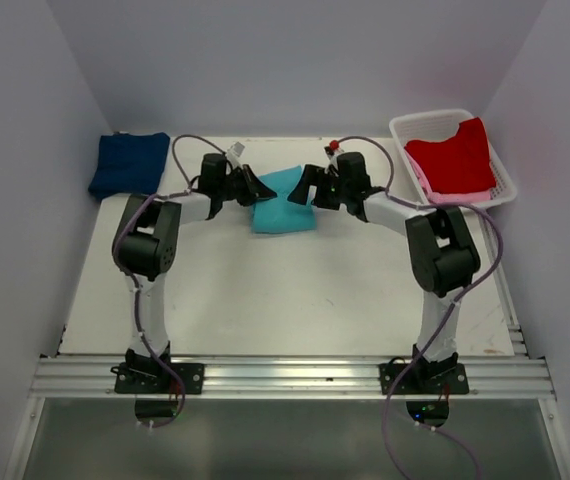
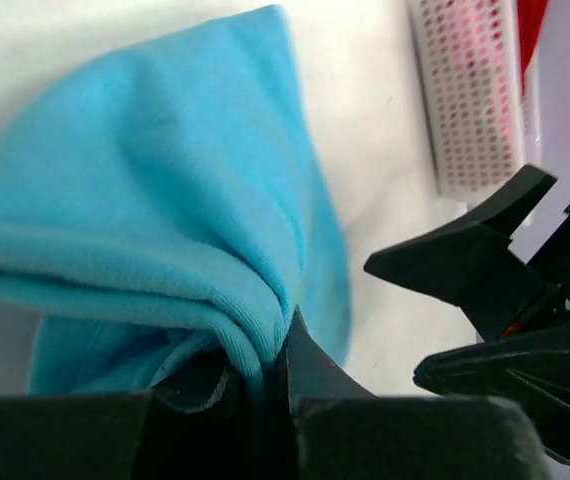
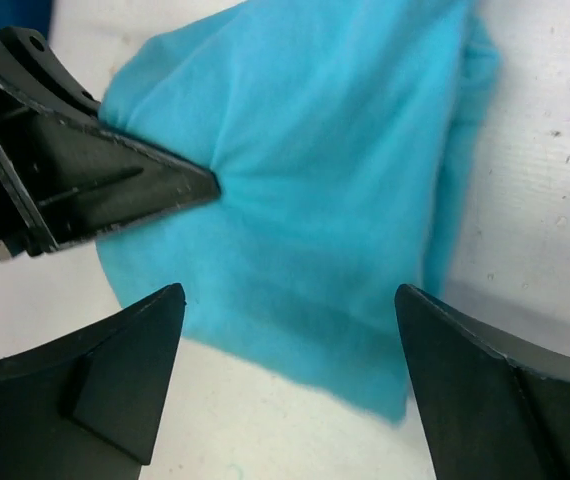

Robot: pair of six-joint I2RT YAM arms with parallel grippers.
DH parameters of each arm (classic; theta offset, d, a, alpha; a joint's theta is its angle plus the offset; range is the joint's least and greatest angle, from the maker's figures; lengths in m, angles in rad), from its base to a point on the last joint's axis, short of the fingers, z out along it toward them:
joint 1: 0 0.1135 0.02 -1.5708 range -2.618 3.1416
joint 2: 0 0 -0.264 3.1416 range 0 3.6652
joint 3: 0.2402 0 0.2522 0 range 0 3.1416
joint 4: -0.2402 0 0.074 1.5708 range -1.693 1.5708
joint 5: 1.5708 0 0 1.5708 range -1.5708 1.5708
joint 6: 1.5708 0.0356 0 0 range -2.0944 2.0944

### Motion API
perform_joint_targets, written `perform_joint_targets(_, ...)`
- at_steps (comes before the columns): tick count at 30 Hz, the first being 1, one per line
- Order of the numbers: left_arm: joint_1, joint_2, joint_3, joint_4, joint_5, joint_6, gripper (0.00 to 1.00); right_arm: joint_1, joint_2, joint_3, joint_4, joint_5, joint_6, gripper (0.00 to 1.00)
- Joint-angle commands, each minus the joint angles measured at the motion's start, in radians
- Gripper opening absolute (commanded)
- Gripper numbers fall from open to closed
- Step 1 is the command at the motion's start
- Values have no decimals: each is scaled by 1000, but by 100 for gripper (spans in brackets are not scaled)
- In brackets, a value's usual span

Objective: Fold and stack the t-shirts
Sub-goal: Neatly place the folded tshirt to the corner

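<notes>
A folded turquoise t-shirt (image 1: 282, 202) lies at the middle back of the table. My left gripper (image 1: 253, 187) is shut on its left edge; the cloth (image 2: 145, 230) is pinched between the fingertips (image 2: 310, 365). My right gripper (image 1: 303, 186) is open beside the shirt's right edge, its fingers (image 3: 115, 370) spread over the cloth (image 3: 305, 170) without holding it. A folded navy t-shirt (image 1: 128, 163) lies at the back left. A red t-shirt (image 1: 453, 155) lies over a pink one (image 1: 427, 180) in the basket.
The white slotted basket (image 1: 501, 170) stands at the back right corner; it also shows in the left wrist view (image 2: 465, 100). Grey walls close in the table on left, back and right. A metal rail (image 1: 285, 375) runs along the near edge.
</notes>
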State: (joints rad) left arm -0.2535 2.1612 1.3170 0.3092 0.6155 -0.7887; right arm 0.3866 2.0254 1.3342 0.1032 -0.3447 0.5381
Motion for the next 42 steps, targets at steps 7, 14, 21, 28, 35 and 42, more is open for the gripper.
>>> perform_joint_targets(7,157,-313,-21,12,-135,57,0,-37,-365,-225,92,-39,-59,95)
perform_joint_targets(14,356,-351,21,14,-181,39,0,-35,-525,-435,64,-40,-93,95)
perform_joint_targets(21,569,-376,67,79,-249,8,0,-35,-574,-559,14,-50,-102,95)
perform_joint_targets(28,697,-227,48,476,-154,-260,0,-25,-616,-584,-42,-62,-96,96)
perform_joint_targets(35,731,-3,88,554,-247,-337,0,-9,-695,-593,-124,-56,-90,96)
perform_joint_targets(42,732,106,-77,616,-281,-428,0,5,-722,-622,-132,-50,-75,97)
